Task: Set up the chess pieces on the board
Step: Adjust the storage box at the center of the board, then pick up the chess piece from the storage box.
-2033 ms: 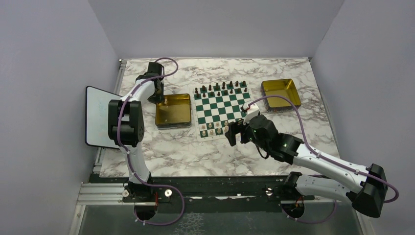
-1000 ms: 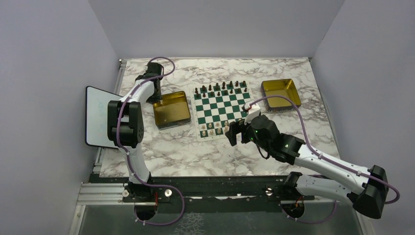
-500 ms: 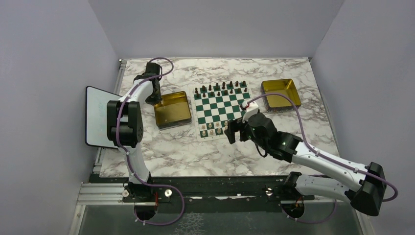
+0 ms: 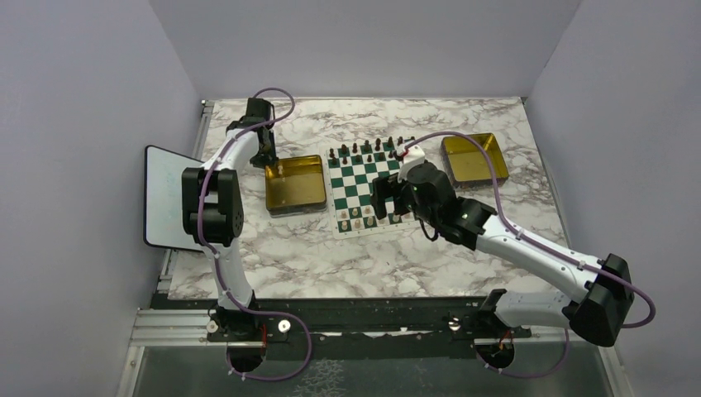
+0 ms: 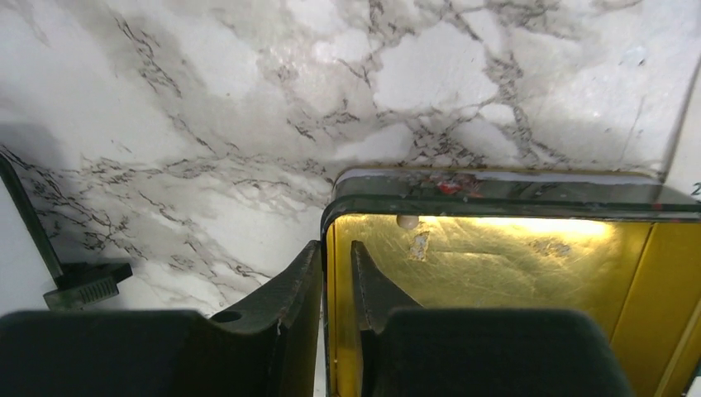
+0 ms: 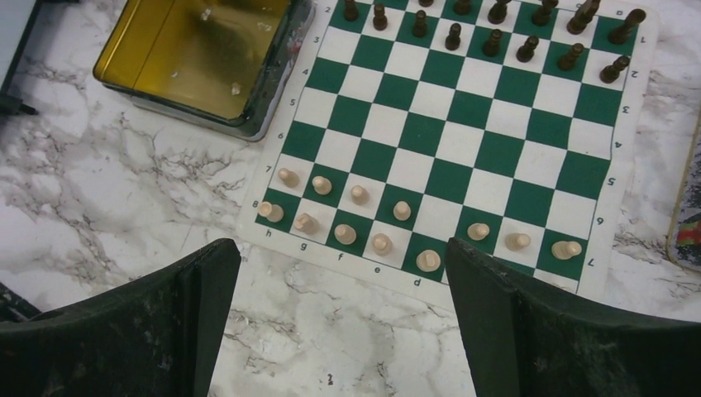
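Swung forward from the near edge of the board (image 6: pixel 463 145), the right gripper (image 6: pixel 340 265) now hangs over its near half, jaws spread wide with nothing between them. Twelve cream chess pieces (image 6: pixel 358 194) stand below it on the board's two nearest rows, seven and five. Dark pieces (image 6: pixel 453 36) line the far rows; some are cut off at the frame's top, so uncounted. Two gold trays flank the board, the left tray (image 4: pixel 295 184) and the right tray (image 4: pixel 473 159). The left gripper (image 5: pixel 335 246) straddles the left tray's wall, jaws narrow; whether they pinch it cannot be told.
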Robot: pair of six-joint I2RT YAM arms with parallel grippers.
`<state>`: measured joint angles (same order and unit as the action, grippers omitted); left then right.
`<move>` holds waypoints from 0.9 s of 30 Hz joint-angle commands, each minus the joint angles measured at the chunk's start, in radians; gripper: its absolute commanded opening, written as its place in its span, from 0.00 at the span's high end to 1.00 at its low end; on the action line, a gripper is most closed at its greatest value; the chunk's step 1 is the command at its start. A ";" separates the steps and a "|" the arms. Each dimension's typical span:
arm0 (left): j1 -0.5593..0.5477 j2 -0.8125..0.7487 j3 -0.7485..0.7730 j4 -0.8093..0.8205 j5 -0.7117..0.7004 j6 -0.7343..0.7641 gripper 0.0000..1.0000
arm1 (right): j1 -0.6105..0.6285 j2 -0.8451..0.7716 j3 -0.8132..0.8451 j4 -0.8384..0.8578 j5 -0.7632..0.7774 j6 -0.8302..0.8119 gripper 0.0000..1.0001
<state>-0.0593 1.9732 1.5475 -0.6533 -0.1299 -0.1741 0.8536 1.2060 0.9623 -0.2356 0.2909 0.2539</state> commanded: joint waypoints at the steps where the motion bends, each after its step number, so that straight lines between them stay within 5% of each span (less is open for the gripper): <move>1: -0.002 -0.046 0.065 0.035 0.008 -0.029 0.80 | 0.001 -0.024 -0.014 0.009 -0.062 0.012 0.00; 13: -0.086 -0.116 -0.033 0.086 0.022 -0.049 0.77 | 0.001 -0.101 -0.090 0.031 -0.053 0.009 0.00; 23: -0.136 -0.099 -0.133 0.254 -0.141 -0.065 0.78 | 0.001 -0.132 -0.109 0.038 -0.063 0.007 0.00; 27: -0.136 -0.105 -0.145 0.277 -0.174 -0.076 0.71 | 0.001 -0.154 -0.127 0.038 -0.051 0.010 0.00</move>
<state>-0.2020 1.8812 1.4143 -0.4538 -0.2234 -0.2283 0.8536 1.0901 0.8551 -0.2253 0.2432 0.2607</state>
